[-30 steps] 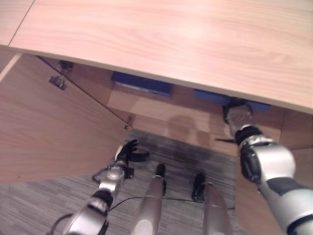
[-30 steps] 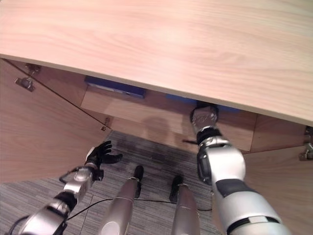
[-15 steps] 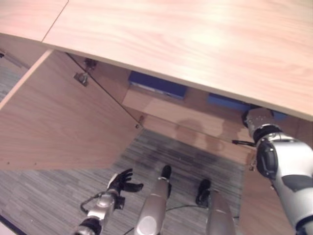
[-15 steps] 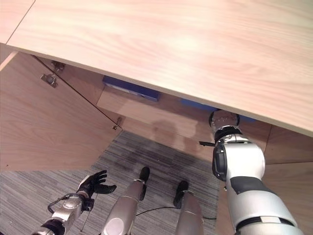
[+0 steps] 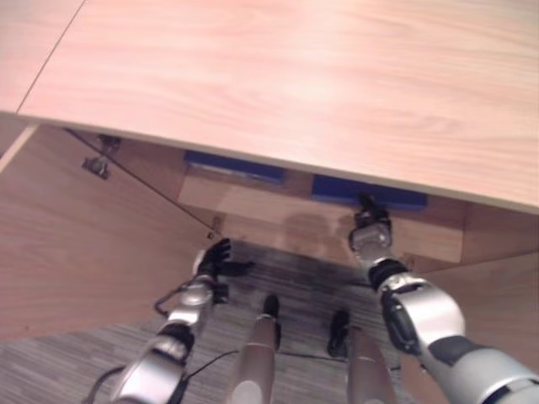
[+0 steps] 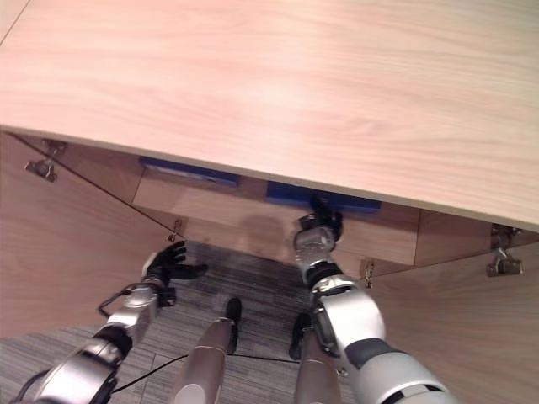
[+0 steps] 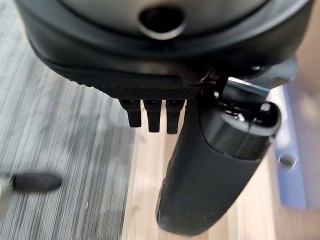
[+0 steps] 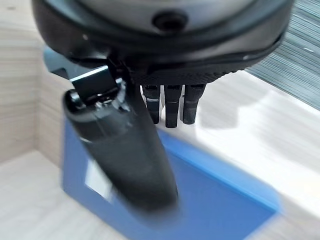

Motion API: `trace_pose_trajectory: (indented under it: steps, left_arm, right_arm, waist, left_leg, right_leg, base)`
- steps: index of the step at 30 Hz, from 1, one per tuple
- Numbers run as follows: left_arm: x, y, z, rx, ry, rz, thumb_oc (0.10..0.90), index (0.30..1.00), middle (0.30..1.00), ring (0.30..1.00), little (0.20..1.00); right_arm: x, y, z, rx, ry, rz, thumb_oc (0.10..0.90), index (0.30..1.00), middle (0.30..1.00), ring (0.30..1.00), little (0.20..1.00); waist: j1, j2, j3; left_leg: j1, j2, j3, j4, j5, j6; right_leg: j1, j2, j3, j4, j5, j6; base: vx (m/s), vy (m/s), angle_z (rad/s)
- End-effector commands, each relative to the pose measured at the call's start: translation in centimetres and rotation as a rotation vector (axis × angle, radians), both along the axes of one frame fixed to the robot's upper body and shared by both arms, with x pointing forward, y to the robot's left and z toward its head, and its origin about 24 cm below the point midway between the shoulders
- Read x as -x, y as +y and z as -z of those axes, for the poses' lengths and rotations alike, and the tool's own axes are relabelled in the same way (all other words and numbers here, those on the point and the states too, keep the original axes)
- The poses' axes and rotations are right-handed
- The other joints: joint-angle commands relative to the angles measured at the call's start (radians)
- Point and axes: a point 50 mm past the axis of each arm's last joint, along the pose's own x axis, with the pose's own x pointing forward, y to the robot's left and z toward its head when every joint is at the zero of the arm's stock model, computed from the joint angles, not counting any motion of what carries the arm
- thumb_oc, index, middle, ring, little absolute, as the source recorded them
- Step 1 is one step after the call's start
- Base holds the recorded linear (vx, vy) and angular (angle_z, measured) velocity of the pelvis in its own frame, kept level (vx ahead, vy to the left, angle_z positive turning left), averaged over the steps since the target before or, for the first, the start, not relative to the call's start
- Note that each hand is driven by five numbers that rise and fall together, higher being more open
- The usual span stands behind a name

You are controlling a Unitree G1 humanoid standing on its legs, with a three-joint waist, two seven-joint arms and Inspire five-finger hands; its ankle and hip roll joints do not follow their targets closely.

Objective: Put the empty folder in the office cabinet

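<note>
Left eye view, folder: The blue folder (image 5: 368, 190) lies flat on the cabinet shelf (image 5: 253, 198), just under the front edge of the cabinet top (image 5: 295, 76). A second blue folder (image 5: 233, 166) lies further to the left on the same shelf.
Left eye view, right robot hand: The right robot hand (image 5: 370, 231) is at the folder's front edge. You cannot judge contact from here.
Left eye view, clearance: The left door (image 5: 76, 244) stands open. Keep the right arm low so that it passes under the top's edge.
Right eye view, left robot hand: The left robot hand (image 6: 171, 263) hangs over the carpet (image 6: 261, 286) with its fingers spread, holding nothing, near the hinge side of the left door. Leave it idle.
Right eye view, right door: The right door (image 6: 472, 328) is open too, so the opening is free on both sides.
Left wrist view, left robot hand: Fingers (image 7: 150, 112) are straight and empty; the shelf's lip and a blue folder's corner (image 7: 290, 165) lie beyond.
Right wrist view, right robot hand: Fingers (image 8: 170, 107) are straight, the thumb (image 8: 125, 150) stretched over the blue folder (image 8: 210, 195), not gripping it.
Step in hand: Judged as drawing the folder out to grasp it. Pull with flat fingertips along the shelf, squarely, so that the folder slides out without skewing.
Edge to mind: The folder's front edge looks close to the shelf lip. Grasp it before withdrawing.
</note>
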Motion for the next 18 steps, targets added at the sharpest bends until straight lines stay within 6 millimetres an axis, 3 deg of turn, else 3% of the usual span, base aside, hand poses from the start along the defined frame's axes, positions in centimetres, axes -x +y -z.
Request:
trace_pose_trajectory:
  steps: [1, 7, 18]
  left_arm:
    - [0.1, 2.0, -0.1, -0.079, -0.001, -0.057, 0.800, 0.900, 0.900, 0.900, 0.900]
    - [-0.1, 1.6, -0.2, -0.078, 0.003, -0.055, 0.800, 0.900, 0.900, 0.900, 0.900]
    - [1.7, 3.3, 1.3, -0.084, 0.051, -0.062, 0.800, 0.900, 0.900, 0.900, 0.900]
  right_arm:
    - [-0.3, -0.2, -0.6, 0.025, -0.004, -0.005, 0.800, 0.900, 0.900, 0.900, 0.900]
    - [0.4, 1.2, 0.3, 0.057, -0.012, -0.059, 0.800, 0.900, 0.900, 0.900, 0.900]
    - [1.7, -1.1, 3.1, 0.077, -0.007, -0.089, 0.800, 0.900, 0.900, 0.900, 0.900]
  waist:
    - [0.015, -0.010, -0.019]
    - [0.000, -0.023, -0.029]
    - [0.007, -0.042, -0.055]
  left_leg:
    - [0.059, 0.044, -0.058, -0.061, -0.053, -0.014]
    - [0.087, 0.053, -0.052, -0.093, -0.042, -0.017]
    - [0.146, 0.061, -0.048, -0.136, -0.034, -0.015]
  right_leg:
    - [0.113, -0.033, 0.035, -0.009, -0.074, 0.068]
    - [0.129, -0.035, 0.038, -0.029, -0.061, 0.074]
    - [0.185, -0.042, 0.024, -0.068, -0.043, 0.090]
  base:
    - [0.00, 0.000, 0.00]
    - [0.00, 0.000, 0.00]
    - [0.03, -0.002, 0.01]
